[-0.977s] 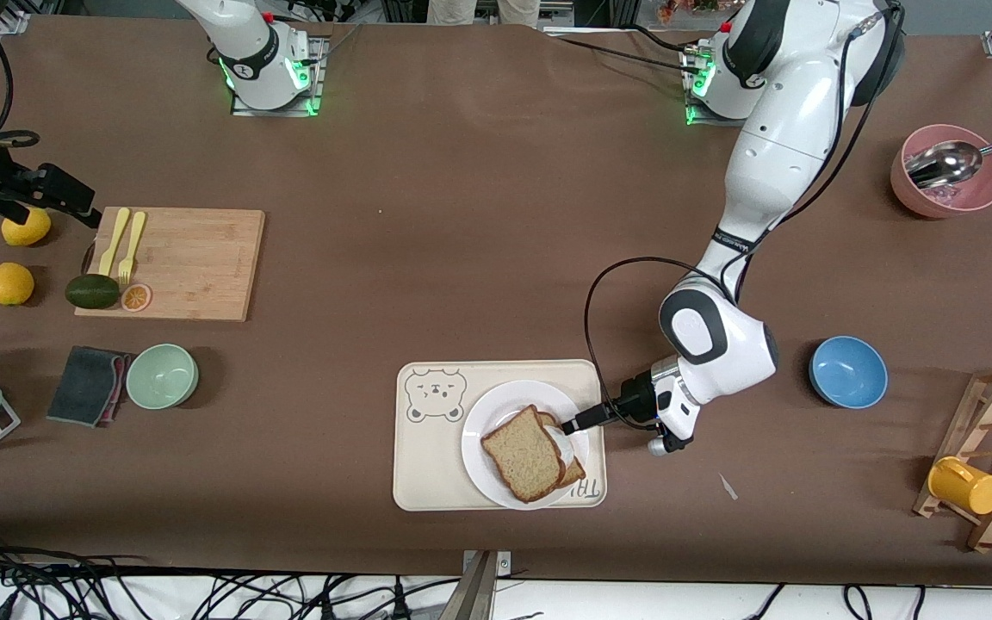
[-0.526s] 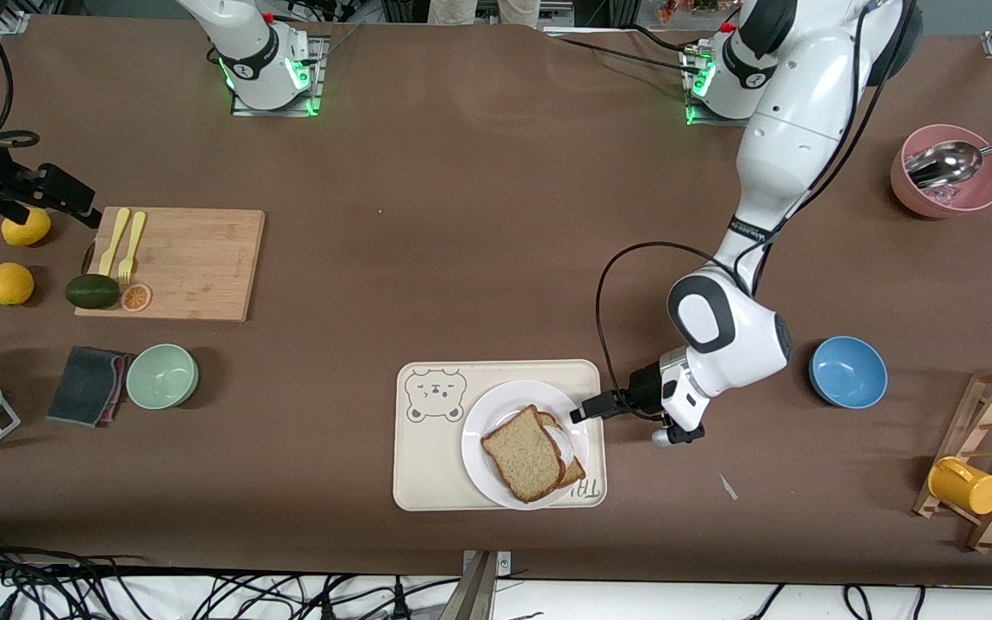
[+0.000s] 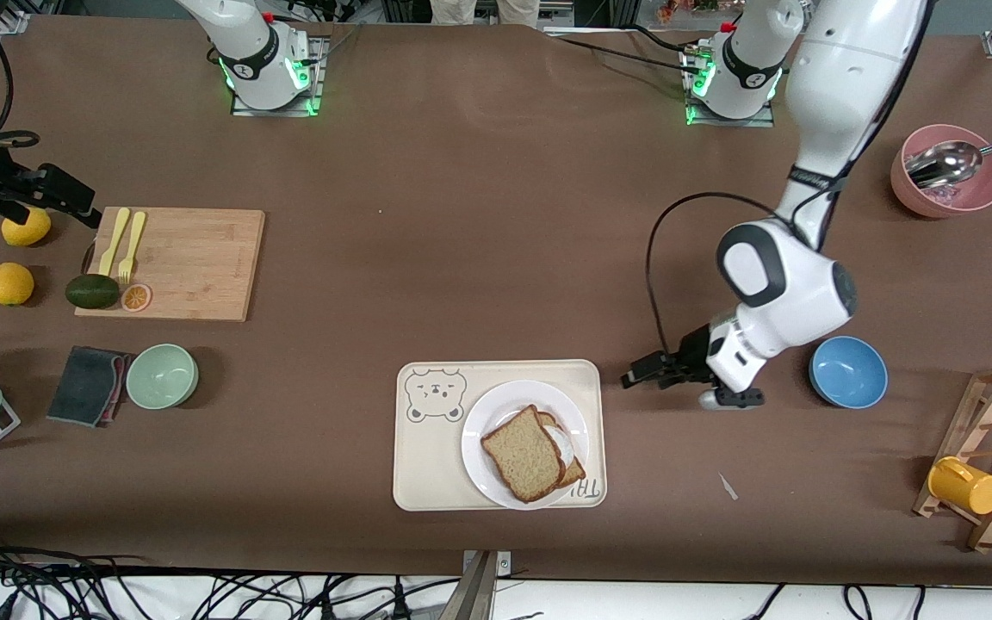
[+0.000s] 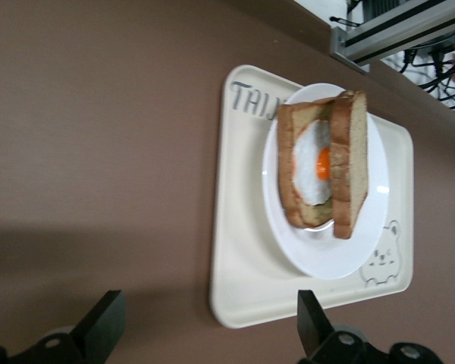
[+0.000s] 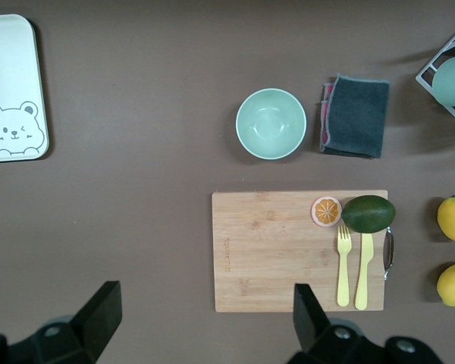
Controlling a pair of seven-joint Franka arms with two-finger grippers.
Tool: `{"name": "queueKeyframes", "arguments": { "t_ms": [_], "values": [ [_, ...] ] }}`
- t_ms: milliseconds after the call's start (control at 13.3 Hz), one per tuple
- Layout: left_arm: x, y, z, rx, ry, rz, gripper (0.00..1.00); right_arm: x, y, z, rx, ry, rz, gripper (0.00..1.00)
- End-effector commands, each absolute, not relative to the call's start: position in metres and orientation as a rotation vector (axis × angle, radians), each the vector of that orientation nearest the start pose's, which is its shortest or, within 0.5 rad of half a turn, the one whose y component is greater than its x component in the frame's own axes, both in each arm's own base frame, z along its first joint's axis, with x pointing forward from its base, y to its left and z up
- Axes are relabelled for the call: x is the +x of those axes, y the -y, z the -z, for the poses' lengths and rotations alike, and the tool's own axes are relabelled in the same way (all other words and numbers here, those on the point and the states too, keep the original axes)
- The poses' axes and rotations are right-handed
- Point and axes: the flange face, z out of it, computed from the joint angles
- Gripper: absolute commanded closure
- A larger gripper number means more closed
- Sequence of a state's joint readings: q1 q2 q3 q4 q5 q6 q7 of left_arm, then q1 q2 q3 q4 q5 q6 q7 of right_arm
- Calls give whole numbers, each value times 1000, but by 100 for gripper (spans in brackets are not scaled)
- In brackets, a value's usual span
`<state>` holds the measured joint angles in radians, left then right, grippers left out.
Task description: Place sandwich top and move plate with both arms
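The sandwich top (image 3: 523, 452), a speckled tan slice with a brown crust, lies on the white plate (image 3: 496, 406) over the fried-egg slice (image 3: 573, 472), shifted so part of the egg (image 4: 315, 163) shows. The plate sits on the cream bear tray (image 3: 427, 469). My left gripper (image 3: 647, 372) hangs open and empty over the bare table beside the tray, toward the left arm's end. In the left wrist view the left gripper (image 4: 208, 307) spans the tray's corner (image 4: 243, 296), with the sandwich top (image 4: 349, 174) farther off. My right gripper (image 5: 205, 303) waits open and empty, high over the cutting board (image 5: 288, 250).
A blue bowl (image 3: 847, 372) sits close by the left arm. A pink bowl with a spoon (image 3: 946, 176) and a wooden rack with a yellow mug (image 3: 965, 485) stand at the left arm's end. At the right arm's end are a cutting board (image 3: 186, 263), green bowl (image 3: 162, 375), cloth (image 3: 87, 385) and lemons (image 3: 10, 283).
The left gripper has drawn away from the plate's rim toward the left arm's end, its fingers now fully apart. The bread slices stay on the plate. The right arm has not moved.
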<state>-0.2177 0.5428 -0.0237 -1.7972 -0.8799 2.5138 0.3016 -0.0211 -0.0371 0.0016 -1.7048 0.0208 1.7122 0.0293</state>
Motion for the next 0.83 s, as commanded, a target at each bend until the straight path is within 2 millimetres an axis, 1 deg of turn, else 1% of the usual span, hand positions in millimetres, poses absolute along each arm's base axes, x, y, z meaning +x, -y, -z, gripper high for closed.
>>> {"name": "queueKeyframes", "arguments": {
  "t_ms": [0,75,150,226,376,451,526,602,752],
  "values": [
    [627,126,-280,2621,-152,-221,0,551,8,-597,-3104,-97,69,0],
    [623,108,-287,2645,-154,-235,0,551,8,-597,-3104,-97,69,0],
    [615,102,-292,2674,-123,-237,0,551,8,-597,-3104,-97,69,0],
    [612,90,-302,2694,-108,-254,0,551,8,-598,-3104,-97,71,0],
    [612,73,-313,2750,7,-180,0,551,8,-597,-3104,-97,69,0],
    [617,61,-325,2785,65,-144,0,551,8,-597,-3104,-97,69,0],
    [619,53,-335,2795,71,-99,0,551,8,-597,-3104,-97,69,0],
    [617,42,-347,2803,79,-79,0,551,8,-597,-3104,-97,69,0],
    [606,34,-379,2867,138,-43,0,551,8,-597,-3104,-97,69,0]
  ]
}}
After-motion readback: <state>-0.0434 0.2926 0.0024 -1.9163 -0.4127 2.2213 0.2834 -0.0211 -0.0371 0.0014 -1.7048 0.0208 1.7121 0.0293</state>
